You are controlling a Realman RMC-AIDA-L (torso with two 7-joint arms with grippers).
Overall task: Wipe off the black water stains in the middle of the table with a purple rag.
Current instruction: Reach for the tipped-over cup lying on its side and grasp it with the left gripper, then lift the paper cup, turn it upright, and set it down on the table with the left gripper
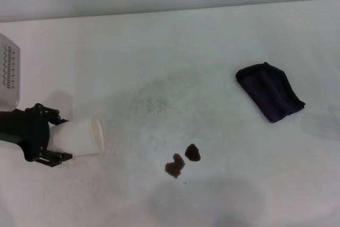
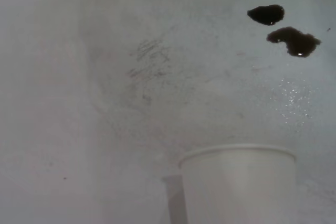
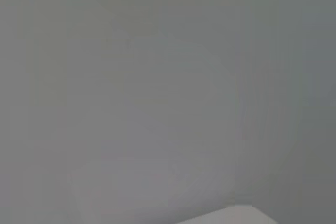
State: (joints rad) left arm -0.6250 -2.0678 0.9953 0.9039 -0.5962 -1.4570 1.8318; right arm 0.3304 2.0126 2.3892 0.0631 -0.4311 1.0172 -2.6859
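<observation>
Left gripper [image 1: 53, 141]: low at the left edge of the table, its black fingers open on either side of a white paper cup [image 1: 79, 137], one above it and one below as the head camera sees it.
Paper cup: lying on its side between those fingers, open mouth turned toward the middle of the table; in the left wrist view its rim [image 2: 237, 151] fills the near edge, with the white surface beyond.
Black water stains [image 1: 182, 161]: two small dark blotches just beside each other, near the front-middle of the table, well apart from the cup mouth. The left wrist view shows them too [image 2: 286, 30], wet and glinting.
Purple rag [image 1: 270, 92]: a dark folded bundle lying flat on the right side of the table, well apart from the stains, nothing touching it.
Table [image 1: 159, 51]: broad and white, with a faint grey speckled smudge [image 1: 154, 102] between the stains and the far edge.
Right gripper: out of sight from the head camera; its wrist view shows only a pale grey blank, so I cannot tell how its fingers stand.
White part [image 1: 8, 75]: a perforated panel at the far left edge, belonging to the left arm.
</observation>
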